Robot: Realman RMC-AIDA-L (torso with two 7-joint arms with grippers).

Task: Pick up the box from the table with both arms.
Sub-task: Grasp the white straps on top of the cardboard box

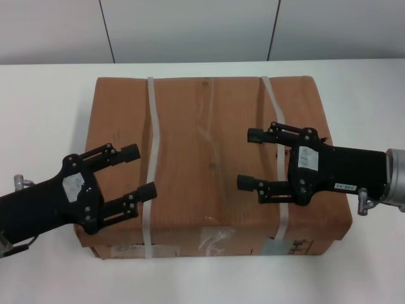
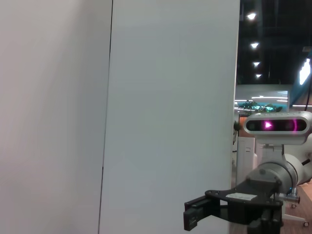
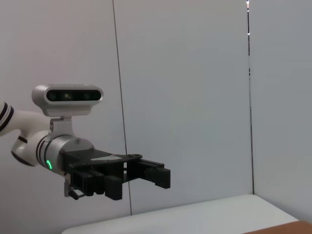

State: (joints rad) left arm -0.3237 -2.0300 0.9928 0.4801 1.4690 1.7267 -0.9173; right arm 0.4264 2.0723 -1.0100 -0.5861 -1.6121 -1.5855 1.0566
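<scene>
Lying flat on the white table (image 1: 38,107), the box (image 1: 209,152) sits squarely in the head view with two whitish straps (image 1: 154,152) running front to back over its top and tape and labels on its front side. Both arms reach in over it from opposite sides. At the left, the left gripper (image 1: 139,172) hangs above the box's left front part, its fingers spread apart and holding nothing, tips near the left strap. At the right, the right gripper (image 1: 250,158) hovers over the right half, likewise released, its fingers pointing toward the box's middle. In the right wrist view the left gripper (image 3: 146,178) shows against a pale wall; in the left wrist view the right gripper (image 2: 195,217) shows low beside a wall panel.
</scene>
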